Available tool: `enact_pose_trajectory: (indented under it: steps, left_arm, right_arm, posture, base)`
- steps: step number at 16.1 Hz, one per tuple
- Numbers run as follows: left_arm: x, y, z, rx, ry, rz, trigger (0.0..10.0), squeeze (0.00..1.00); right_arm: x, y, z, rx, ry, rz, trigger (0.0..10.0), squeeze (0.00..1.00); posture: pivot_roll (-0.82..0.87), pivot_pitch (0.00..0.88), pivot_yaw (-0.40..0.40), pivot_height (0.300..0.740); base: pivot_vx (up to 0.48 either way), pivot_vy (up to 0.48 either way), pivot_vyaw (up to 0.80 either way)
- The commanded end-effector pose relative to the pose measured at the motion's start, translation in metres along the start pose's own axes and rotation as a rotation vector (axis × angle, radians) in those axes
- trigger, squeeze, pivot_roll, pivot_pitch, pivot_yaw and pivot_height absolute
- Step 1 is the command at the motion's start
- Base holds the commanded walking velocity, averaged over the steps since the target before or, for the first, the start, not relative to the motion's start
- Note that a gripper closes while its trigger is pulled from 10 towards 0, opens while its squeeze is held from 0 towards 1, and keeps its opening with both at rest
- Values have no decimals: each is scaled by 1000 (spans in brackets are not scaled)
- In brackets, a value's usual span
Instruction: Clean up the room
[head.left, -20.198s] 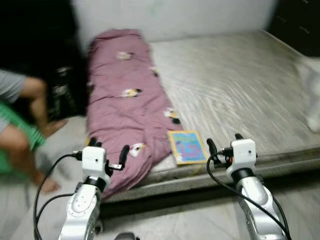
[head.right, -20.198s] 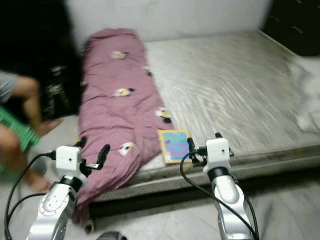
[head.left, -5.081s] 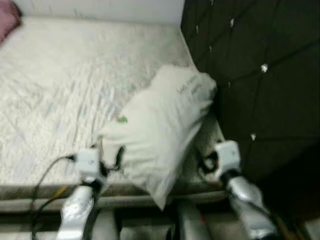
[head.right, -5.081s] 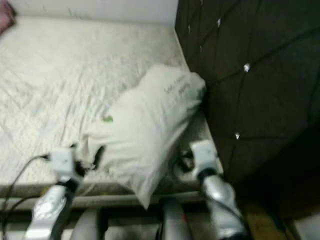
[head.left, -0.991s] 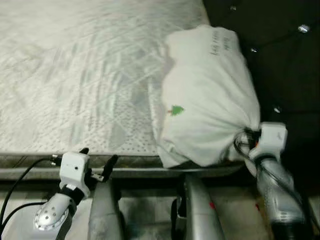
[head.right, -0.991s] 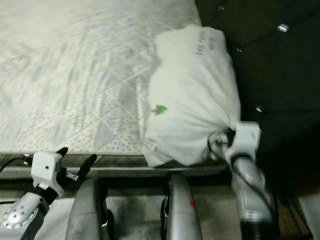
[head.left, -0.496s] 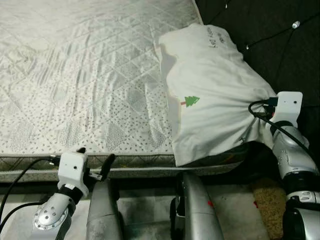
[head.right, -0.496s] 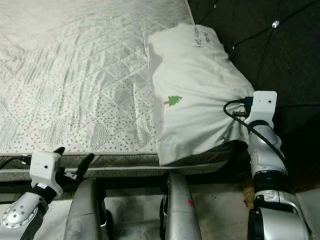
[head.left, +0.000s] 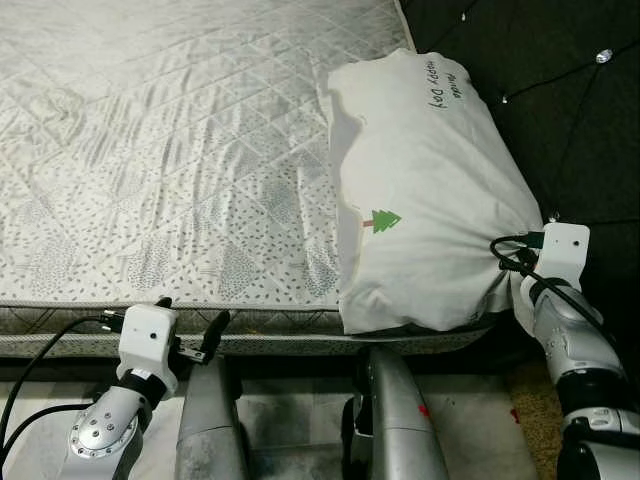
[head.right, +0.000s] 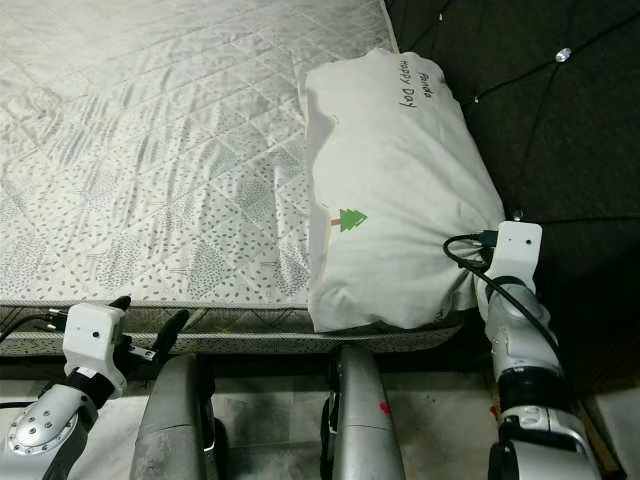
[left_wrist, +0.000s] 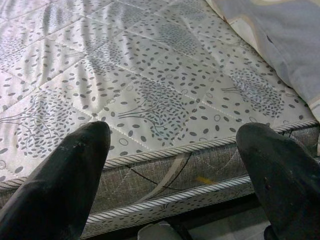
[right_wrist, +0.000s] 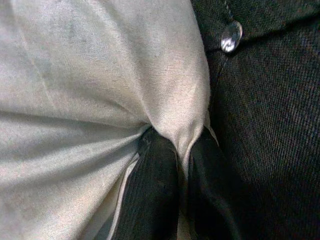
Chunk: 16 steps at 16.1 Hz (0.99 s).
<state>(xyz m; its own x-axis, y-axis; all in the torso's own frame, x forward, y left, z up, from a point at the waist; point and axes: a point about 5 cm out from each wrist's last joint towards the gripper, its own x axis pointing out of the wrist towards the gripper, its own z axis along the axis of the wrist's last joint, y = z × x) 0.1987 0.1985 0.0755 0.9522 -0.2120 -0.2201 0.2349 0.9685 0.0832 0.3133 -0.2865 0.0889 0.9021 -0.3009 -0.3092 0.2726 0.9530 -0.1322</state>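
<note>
A white pillow (head.left: 425, 190) with a small green tree print and dark lettering lies along the right side of the quilted mattress (head.left: 160, 150), against the dark tufted headboard (head.left: 560, 110). My right gripper (right_wrist: 182, 165) is shut on a pinched fold of the pillow's near right corner; its wrist housing sits at the pillow's corner by the headboard. My left gripper (left_wrist: 175, 150) is open, held low in front of the mattress's front edge, with nothing between its fingers.
The mattress's piped front edge (head.left: 260, 345) runs across just ahead of me. My two silver legs (head.left: 390, 420) stand against the bed base. A brownish mat (head.left: 525, 395) lies on the floor at the right, beside the headboard.
The pillow has slid a little further onto the mattress and lies straighter along the headboard. My right gripper moved down and nearer with its corner. The left arm moved down too.
</note>
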Motion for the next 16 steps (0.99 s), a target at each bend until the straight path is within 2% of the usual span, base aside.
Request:
enact_pose_trajectory:
  steps: [1,2,3,4,7,9,10,13,15,16]
  left_arm:
    - [-1,-1,-5,6,31,-9,10000,0]
    - [-1,-1,-5,7,31,-7,10000,0]
    - [-1,0,-5,5,29,3,10000,0]
    - [0,1,-5,1,27,11,10000,0]
    - [2,2,-5,7,29,3,10000,0]
    - [5,6,-3,16,24,5,10000,0]
    - [7,7,-2,21,23,3,10000,0]
    - [6,6,0,30,17,5,10000,0]
    - [5,5,0,28,14,7,10000,0]
    - [6,3,-1,26,14,7,10000,0]
  right_arm:
    - [-4,0,-17,-7,68,12,0,0]
    - [-4,2,-15,-11,56,24,0,0]
    - [-5,4,-3,-12,-27,32,10000,1000]
    - [-7,6,9,-38,-98,25,10000,1000]
    - [-12,9,17,-93,-142,14,10000,1000]
    - [-23,13,8,-139,-116,17,10000,1000]
    - [-29,11,1,-225,-90,-5,10000,1000]
    - [-43,-2,-22,-197,59,6,10000,1000]
    - [-48,0,-17,-224,11,51,10000,1000]
    - [-51,10,-9,-246,-39,89,10000,1000]
  posture:
    - [92,183,-84,581]
    - [90,192,-83,581]
    - [92,184,-85,581]
    - [92,184,-85,581]
    - [52,184,-86,581]
    - [36,188,-82,581]
    - [36,188,-82,581]
    - [54,168,-66,581]
    - [52,157,-61,581]
    - [50,153,-56,581]
  base:
    - [0,0,0]
    - [0,0,0]
    - [0,0,0]
    - [0,0,0]
    - [0,0,0]
    - [0,0,0]
    - [0,0,0]
    - [0,0,0]
    - [0,0,0]
    - [0,0,0]
